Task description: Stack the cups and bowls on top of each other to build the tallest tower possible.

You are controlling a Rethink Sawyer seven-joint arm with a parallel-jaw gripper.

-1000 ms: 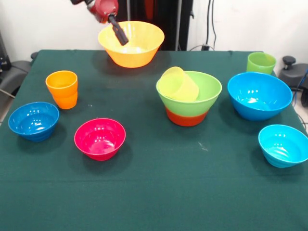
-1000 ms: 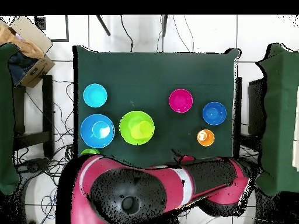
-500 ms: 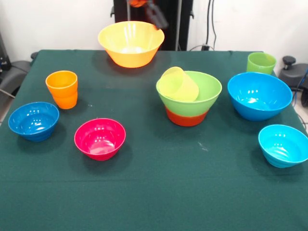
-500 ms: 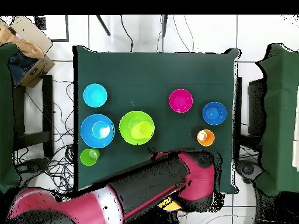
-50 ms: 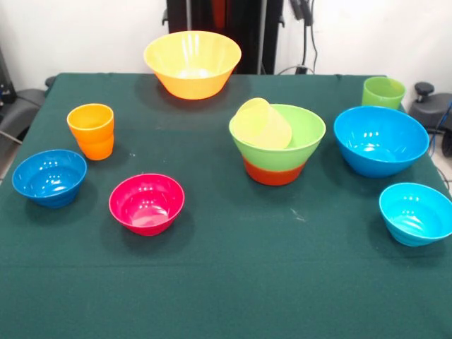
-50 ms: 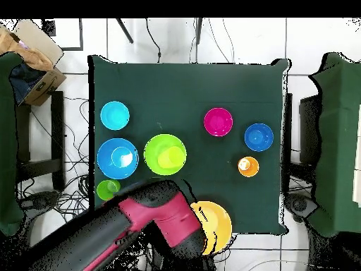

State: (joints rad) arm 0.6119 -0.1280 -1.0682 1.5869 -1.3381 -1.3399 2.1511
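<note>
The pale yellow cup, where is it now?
In the front view the pale yellow cup lies tilted inside the light green bowl, which sits on the orange-red bowl near the table's middle.

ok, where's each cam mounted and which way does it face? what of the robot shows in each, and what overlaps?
Front view: sits across the table at a raised angle, looking over the green cloth toward the dark pedestal; only the gripper's dark fingertips show at the top edge.
Overhead view: sits above the table looking straight down; the red and black arm sweeps across the bottom, partly covering the big yellow-orange bowl.
Shared: both show the light green bowl holding the pale yellow cup, plus the magenta bowl.
</note>
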